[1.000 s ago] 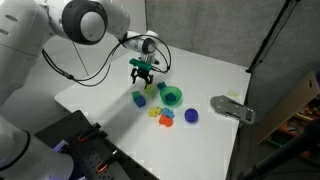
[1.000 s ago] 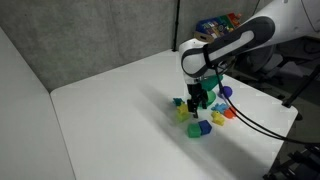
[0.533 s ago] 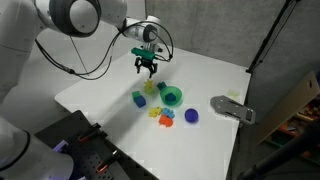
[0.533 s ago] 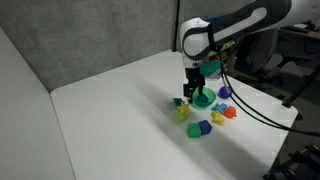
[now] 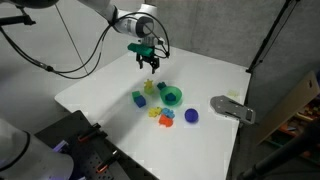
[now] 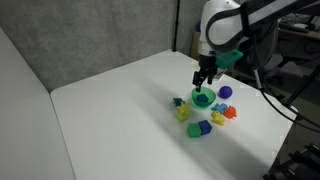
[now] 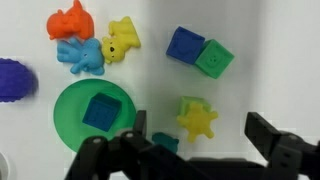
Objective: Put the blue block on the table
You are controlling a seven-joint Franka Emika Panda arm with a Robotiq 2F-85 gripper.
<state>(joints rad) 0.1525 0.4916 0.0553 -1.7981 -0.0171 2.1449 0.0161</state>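
Observation:
In the wrist view a small blue block (image 7: pixel 103 112) lies inside the green bowl (image 7: pixel 66 110). A second blue block (image 7: pixel 186 45) stands on the white table (image 7: pixel 290 60), touching a green cube (image 7: pixel 214 58). My gripper (image 7: pixel 200 135) is open and empty, its fingers either side of a yellow star (image 7: pixel 198 120) far below. In both exterior views the gripper (image 5: pixel 150 66) (image 6: pixel 204 78) hangs high above the toys, over the yellow star. The block on the table (image 5: pixel 138 98) (image 6: pixel 204 127) shows in both.
A rounder blue-purple object (image 7: pixel 12 78) (image 5: pixel 191 116), an orange toy (image 7: pixel 68 20), a light blue figure (image 7: pixel 80 55) and a yellow figure (image 7: pixel 122 38) lie round the bowl. A grey device (image 5: pixel 232 108) sits near a table edge. Dark panels stand behind.
The gripper has risen from just above the toys and moved up and back, still open and holding nothing. The toys have not moved.

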